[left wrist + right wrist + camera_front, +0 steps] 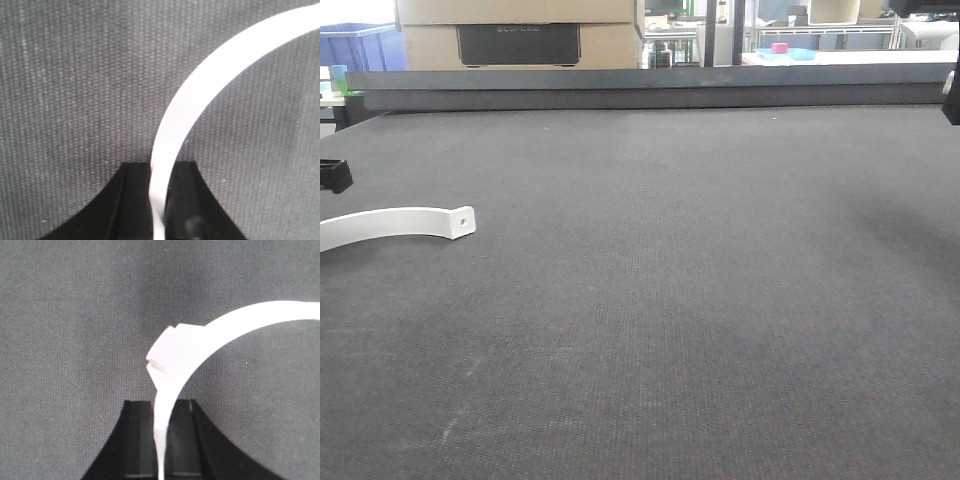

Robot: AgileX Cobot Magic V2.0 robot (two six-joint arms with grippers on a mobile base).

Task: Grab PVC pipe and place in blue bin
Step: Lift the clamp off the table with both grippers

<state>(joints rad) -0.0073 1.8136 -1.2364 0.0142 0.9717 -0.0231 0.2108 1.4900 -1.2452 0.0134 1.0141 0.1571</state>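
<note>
I have the left gripper [160, 169] clenched on a white curved PVC strip [200, 85], pinching its lower end above the dark grey woven mat [700, 300]. In the front view this strip arcs in from the mat's left edge, with a small hole at its free end. The right gripper [160, 409] grasps a second white curved strip [240, 320] that carries a squared block. Beyond the mat's far edge, at the left, stand a blue plastic bin [360, 45] and a tan cardboard box [520, 12]. The box bears a black panel [518, 43] whose faint lettering I cannot read.
</note>
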